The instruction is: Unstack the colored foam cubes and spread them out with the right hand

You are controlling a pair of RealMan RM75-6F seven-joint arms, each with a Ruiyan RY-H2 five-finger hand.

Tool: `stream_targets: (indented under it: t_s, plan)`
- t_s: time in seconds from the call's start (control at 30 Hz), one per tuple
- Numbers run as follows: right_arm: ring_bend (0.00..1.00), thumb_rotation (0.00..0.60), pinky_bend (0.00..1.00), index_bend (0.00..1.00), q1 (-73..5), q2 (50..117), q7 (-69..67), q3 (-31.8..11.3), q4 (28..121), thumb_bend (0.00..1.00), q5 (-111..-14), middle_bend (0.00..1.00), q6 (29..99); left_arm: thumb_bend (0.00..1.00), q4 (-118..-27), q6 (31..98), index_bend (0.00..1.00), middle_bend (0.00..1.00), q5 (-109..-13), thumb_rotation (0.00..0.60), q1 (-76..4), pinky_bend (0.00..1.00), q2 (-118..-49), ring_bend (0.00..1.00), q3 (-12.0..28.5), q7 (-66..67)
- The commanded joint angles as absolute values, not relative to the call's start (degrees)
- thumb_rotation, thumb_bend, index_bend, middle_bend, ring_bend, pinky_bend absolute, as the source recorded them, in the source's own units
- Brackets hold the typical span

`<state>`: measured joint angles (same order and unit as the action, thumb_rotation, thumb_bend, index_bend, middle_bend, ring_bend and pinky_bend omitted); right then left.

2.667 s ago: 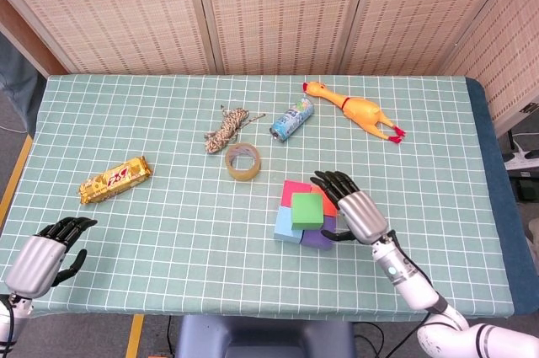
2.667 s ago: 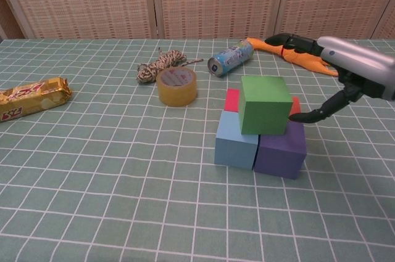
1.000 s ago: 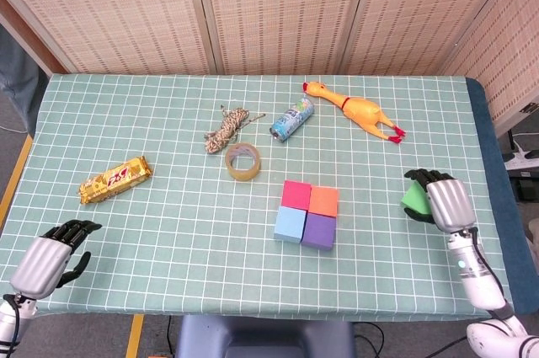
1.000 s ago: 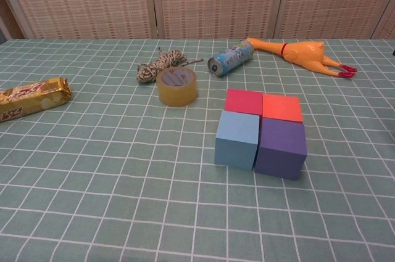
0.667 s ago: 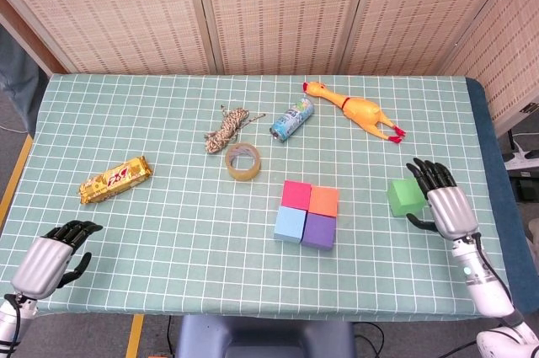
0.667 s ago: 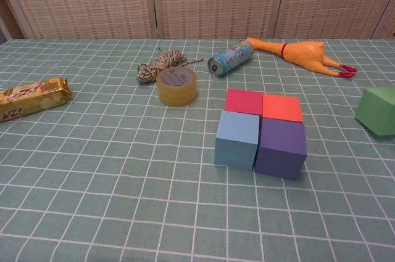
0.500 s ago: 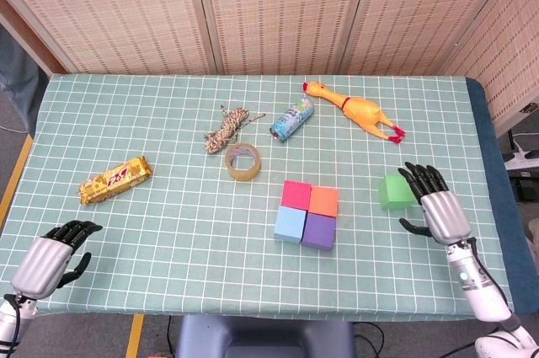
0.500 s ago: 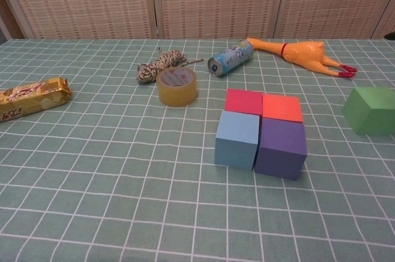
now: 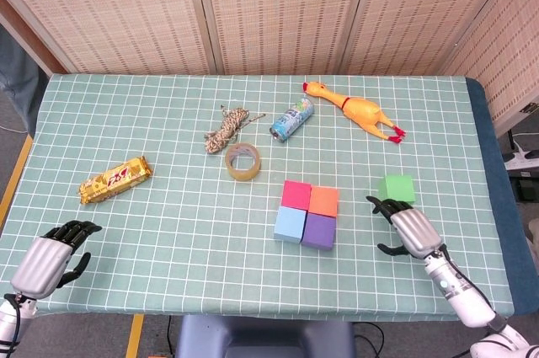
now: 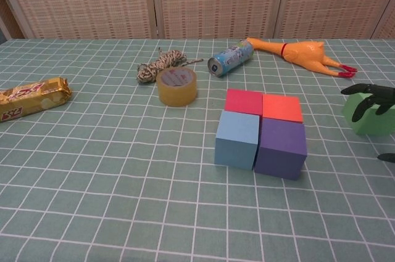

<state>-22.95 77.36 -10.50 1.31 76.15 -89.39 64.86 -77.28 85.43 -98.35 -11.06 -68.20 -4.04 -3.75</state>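
Note:
A block of foam cubes sits mid-table: pink cube [image 9: 296, 194], orange cube [image 9: 324, 200], blue cube [image 9: 289, 224] and purple cube [image 9: 317, 230], all touching. In the chest view they show as pink cube [image 10: 244, 101], orange cube [image 10: 282, 108], blue cube [image 10: 237, 139] and purple cube [image 10: 281, 147]. The green cube [image 9: 397, 187] rests alone on the cloth to their right, also green cube [image 10: 369, 117]. My right hand [image 9: 407, 229] hovers just in front of it, fingers spread, holding nothing; its fingertips [image 10: 370, 92] show at the chest view's right edge. My left hand [image 9: 44, 259] lies at the near left corner, fingers open.
A tape roll [image 9: 242, 161], a rope bundle [image 9: 227, 130], a can [image 9: 291, 119] and a rubber chicken [image 9: 358, 109] lie behind the cubes. A snack bar [image 9: 114, 179] is at the left. The table's right edge [image 9: 488, 164] is close to the green cube.
My right hand carried the green cube off the stack to the right, set it down and let go. It has since drawn back toward the near side and left.

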Motion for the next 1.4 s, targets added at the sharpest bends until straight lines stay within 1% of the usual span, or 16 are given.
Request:
stream_targets:
  t_s: [0.03,0.1,0.17,0.23,0.3,0.43,0.57,0.67,0.83,1.0,1.4]
  plan:
    - [0.18,0.600,0.26,0.16,-24.10,79.17,-12.95,1.11,74.97,0.11,-89.57,0.32,63.75,0.49,-77.22,85.26,0.26,0.27,-98.32,0.600,-11.08,0.44,-68.23,0.25,-4.08,-3.67]
    - [0.18,0.600,0.26,0.19,-25.57,82.07,-17.27,0.82,71.70,0.11,-90.84,0.33,63.10,0.49,-77.30,84.95,0.26,0.27,-98.33,0.600,-11.17,0.44,-68.20,0.25,-4.17,-3.47]
    - [0.18,0.600,0.26,0.20,-26.41,84.11,-20.29,0.97,68.47,0.11,-92.33,0.32,63.57,0.49,-77.37,85.06,0.26,0.27,-98.34,0.600,-11.14,0.44,-68.09,0.25,-4.16,-3.40]
    - [0.17,0.600,0.26,0.20,-27.16,85.79,-22.91,1.14,65.92,0.11,-93.49,0.29,64.00,0.49,-77.43,85.25,0.26,0.27,-98.29,0.600,-11.07,0.44,-67.98,0.25,-4.10,-3.48]
    - [0.13,0.600,0.24,0.19,-27.76,86.93,-24.96,1.31,64.21,0.11,-94.36,0.25,64.40,0.48,-77.47,85.41,0.26,0.27,-98.20,0.600,-11.01,0.44,-67.91,0.25,-4.01,-3.59]
    - [0.09,0.600,0.19,0.17,-28.89,88.87,-28.47,1.89,61.50,0.11,-95.73,0.21,64.83,0.49,-77.55,85.83,0.26,0.27,-98.21,0.600,-10.85,0.44,-67.80,0.25,-3.94,-3.72]
    - [0.03,0.600,0.12,0.15,-30.22,90.14,-32.66,2.64,60.14,0.11,-96.98,0.15,64.73,0.49,-77.49,85.52,0.27,0.27,-98.31,0.600,-10.94,0.44,-67.90,0.24,-4.04,-3.56]
    - [0.01,0.600,0.11,0.14,-31.07,91.28,-34.55,3.30,58.59,0.11,-98.21,0.13,65.24,0.49,-77.61,85.40,0.27,0.27,-98.34,0.600,-10.97,0.44,-67.86,0.25,-4.08,-3.37]
    - [0.00,0.600,0.08,0.12,-31.79,92.16,-35.83,4.34,57.27,0.11,-99.50,0.09,66.17,0.49,-77.59,85.81,0.27,0.27,-98.26,0.600,-10.83,0.44,-67.76,0.25,-3.94,-3.60]
    - [0.00,0.600,0.04,0.06,-32.09,91.97,-36.72,5.40,57.01,0.11,-100.00,0.05,66.55,0.49,-77.54,85.89,0.27,0.27,-98.34,0.600,-10.81,0.44,-67.75,0.25,-3.95,-3.73]
    - [0.00,0.600,0.02,0.04,-32.44,90.47,-39.66,6.87,59.35,0.11,-100.12,0.03,67.44,0.49,-77.74,85.16,0.27,0.27,-98.42,0.600,-11.00,0.44,-67.76,0.25,-4.17,-3.15]
